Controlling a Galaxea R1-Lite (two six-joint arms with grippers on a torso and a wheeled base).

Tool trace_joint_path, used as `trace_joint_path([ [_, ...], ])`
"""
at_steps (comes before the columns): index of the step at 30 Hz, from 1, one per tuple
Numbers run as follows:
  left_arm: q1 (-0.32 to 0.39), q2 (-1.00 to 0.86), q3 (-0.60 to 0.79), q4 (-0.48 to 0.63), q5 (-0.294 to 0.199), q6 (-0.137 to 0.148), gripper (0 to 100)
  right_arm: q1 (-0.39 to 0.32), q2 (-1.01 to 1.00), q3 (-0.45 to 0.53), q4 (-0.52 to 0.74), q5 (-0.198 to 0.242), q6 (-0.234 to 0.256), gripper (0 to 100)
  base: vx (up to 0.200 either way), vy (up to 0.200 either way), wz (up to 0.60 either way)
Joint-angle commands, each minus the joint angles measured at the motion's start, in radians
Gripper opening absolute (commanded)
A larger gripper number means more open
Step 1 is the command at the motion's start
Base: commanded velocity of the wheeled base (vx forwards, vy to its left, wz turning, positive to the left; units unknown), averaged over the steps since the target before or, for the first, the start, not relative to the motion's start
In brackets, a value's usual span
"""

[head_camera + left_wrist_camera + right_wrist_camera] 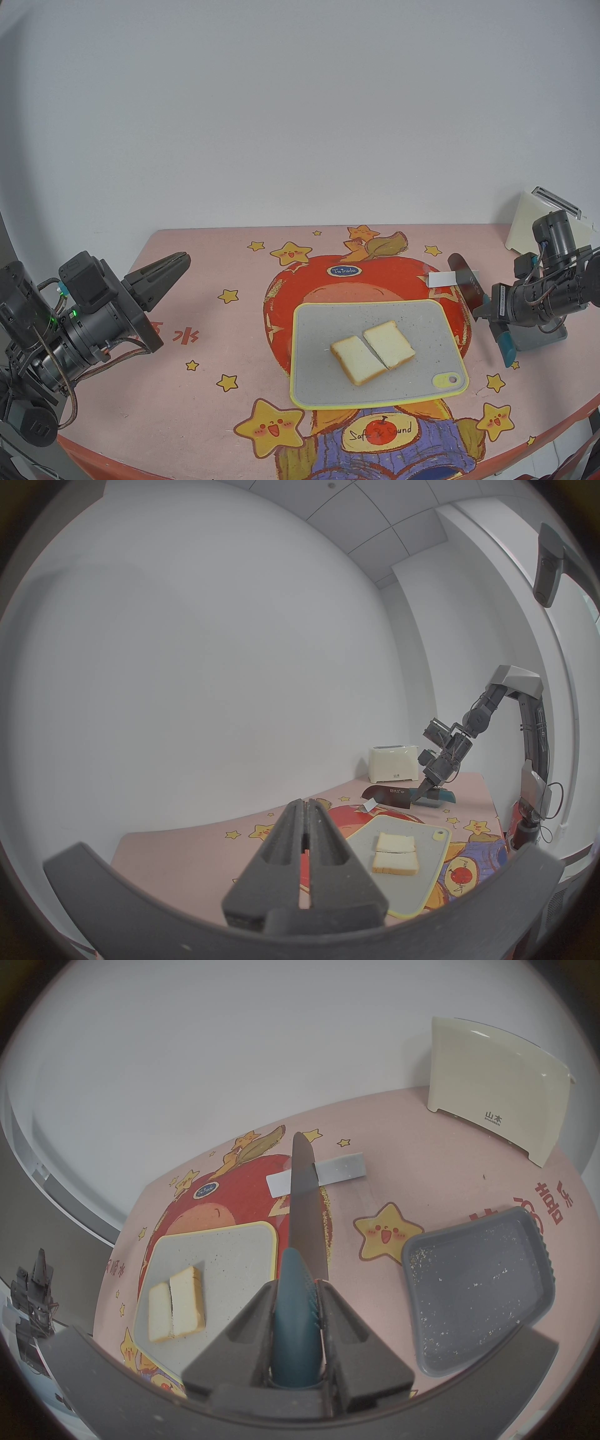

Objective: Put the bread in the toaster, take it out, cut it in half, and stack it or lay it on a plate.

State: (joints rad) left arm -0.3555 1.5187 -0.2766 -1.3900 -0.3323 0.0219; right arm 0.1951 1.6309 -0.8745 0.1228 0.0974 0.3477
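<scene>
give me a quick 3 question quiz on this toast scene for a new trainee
1. True or false: the bread on the cutting board is one whole slice.
2. What does the right gripper hold? A) knife B) a bread half C) nothing
3. Fill in: the grey tray has crumbs in it but no ____.
Key: 1 false, it lies in two halves side by side; 2 A, the jaws are shut on the teal handle; 3 bread.

Speckled grey board [387,319], seemingly cream toaster [500,1085]
</scene>
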Motion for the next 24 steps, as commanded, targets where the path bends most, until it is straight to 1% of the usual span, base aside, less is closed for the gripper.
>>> trace_joint_path([
  [1, 0.000, 0.000, 0.000, 0.000, -0.001, 0.001, 0, 0.000, 0.009, 0.002, 0.000, -0.001, 0.001, 0, 0.000, 0.000, 0.00],
  [24, -0.002, 0.001, 0.008, 0.000, -0.001, 0.004, 0, 0.001, 0.020, 0.015, -0.002, -0.005, -0.004, 0, 0.000, 0.000, 0.00],
])
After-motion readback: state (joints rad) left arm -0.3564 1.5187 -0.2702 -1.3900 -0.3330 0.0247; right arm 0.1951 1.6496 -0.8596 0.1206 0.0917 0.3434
